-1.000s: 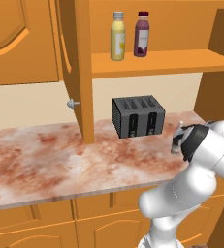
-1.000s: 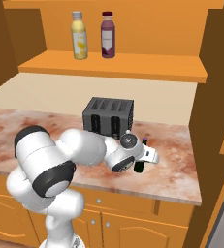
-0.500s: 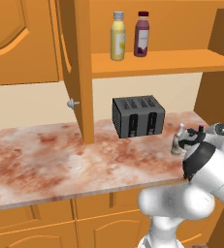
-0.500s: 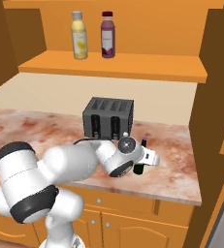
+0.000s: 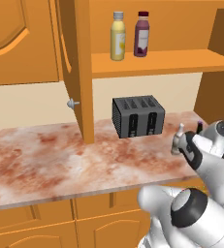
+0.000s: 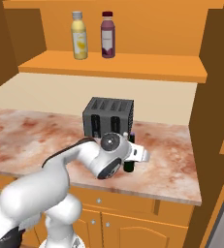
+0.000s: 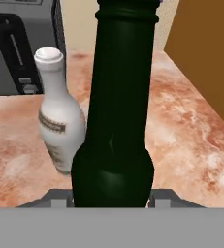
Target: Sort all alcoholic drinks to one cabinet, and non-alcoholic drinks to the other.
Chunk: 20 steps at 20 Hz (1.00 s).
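Observation:
My gripper (image 7: 111, 198) is shut on the lower neck of the dark green-black bottle (image 7: 120, 97), an alcoholic drink that is close in front of the hand camera. Just left of it stands the pale whitish bottle (image 7: 57, 126) with a label, untouched. The pale bottle is on the counter right of the toaster, where it shows beside my hand, and the dark bottle (image 6: 129, 165) hangs under my gripper (image 6: 134, 156). The non-alcoholic drinks, a yellow bottle (image 5: 117, 36) and a purple bottle (image 5: 142, 34), stand side by side on the open cabinet's shelf (image 5: 181, 60).
A dark toaster (image 5: 137, 116) sits at the back of the marble counter (image 5: 45, 160), close to the bottles. An open cabinet door (image 5: 77, 68) juts out left of the toaster. A tall wooden cabinet side (image 6: 215, 87) bounds the counter on the right.
The arm's elbow has swung out to the side while the hand stayed by the two bottles. The grip on the dark bottle is unchanged.

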Tool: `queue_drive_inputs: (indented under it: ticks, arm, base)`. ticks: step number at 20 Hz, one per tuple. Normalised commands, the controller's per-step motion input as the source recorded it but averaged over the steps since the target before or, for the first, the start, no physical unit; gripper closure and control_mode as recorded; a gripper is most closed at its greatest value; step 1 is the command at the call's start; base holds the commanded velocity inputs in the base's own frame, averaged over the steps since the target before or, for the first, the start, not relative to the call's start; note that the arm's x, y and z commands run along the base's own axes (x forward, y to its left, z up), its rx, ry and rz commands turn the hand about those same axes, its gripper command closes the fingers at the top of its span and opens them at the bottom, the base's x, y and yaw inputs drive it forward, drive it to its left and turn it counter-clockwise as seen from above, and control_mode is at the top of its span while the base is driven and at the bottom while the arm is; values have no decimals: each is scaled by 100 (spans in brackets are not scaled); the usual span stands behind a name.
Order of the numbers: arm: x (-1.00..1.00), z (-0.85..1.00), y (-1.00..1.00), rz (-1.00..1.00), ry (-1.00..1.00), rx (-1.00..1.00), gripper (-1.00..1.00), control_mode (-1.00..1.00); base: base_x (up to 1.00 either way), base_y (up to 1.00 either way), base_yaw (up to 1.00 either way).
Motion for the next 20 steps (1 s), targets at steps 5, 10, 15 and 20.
queue_drive_inputs:
  ticks: [5, 10, 15, 20]
  arm:
    - [-44, 79, 30, 4, -4, 1, 100, -100]
    - [-26, 75, 33, 1, -3, 0, 100, -100]
    - [-1, 70, 39, -1, 0, 0, 100, -100]
    - [-6, 44, 7, 0, 0, 1, 100, -100]
  base:
    - [0, 0, 0]
    - [0, 0, 0]
    - [0, 0, 0]
    - [0, 0, 0]
